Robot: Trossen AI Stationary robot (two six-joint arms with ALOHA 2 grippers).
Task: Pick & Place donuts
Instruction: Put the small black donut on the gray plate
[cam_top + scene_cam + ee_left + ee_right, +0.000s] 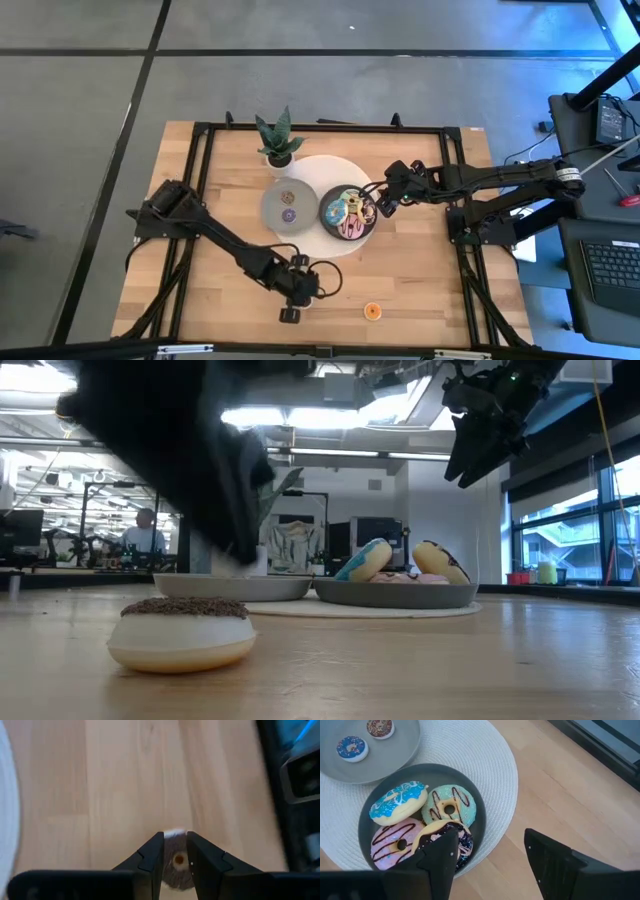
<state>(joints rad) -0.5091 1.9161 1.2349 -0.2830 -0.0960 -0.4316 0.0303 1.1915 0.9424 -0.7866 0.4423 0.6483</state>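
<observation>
A small donut with brown sprinkles (180, 632) rests flat on the wood near the table's front edge (290, 315). My left gripper (175, 845) hangs just above and behind it (300, 290), open by a narrow gap. In the left wrist view the donut (178, 865) shows through that gap. In the low view no finger stands at its sides. My right gripper (492, 865) hovers open above the right rim of the dark plate (372, 205). That plate (367, 817) holds several large donuts (449, 806). An orange donut (373, 311) lies on the wood near the front edge.
A light grey plate (275, 212) with two small donuts (351, 747) sits left of the dark plate, both on a white round mat (335, 172). A potted plant (279, 140) stands at the back. Bare wood lies between the plates and the front edge.
</observation>
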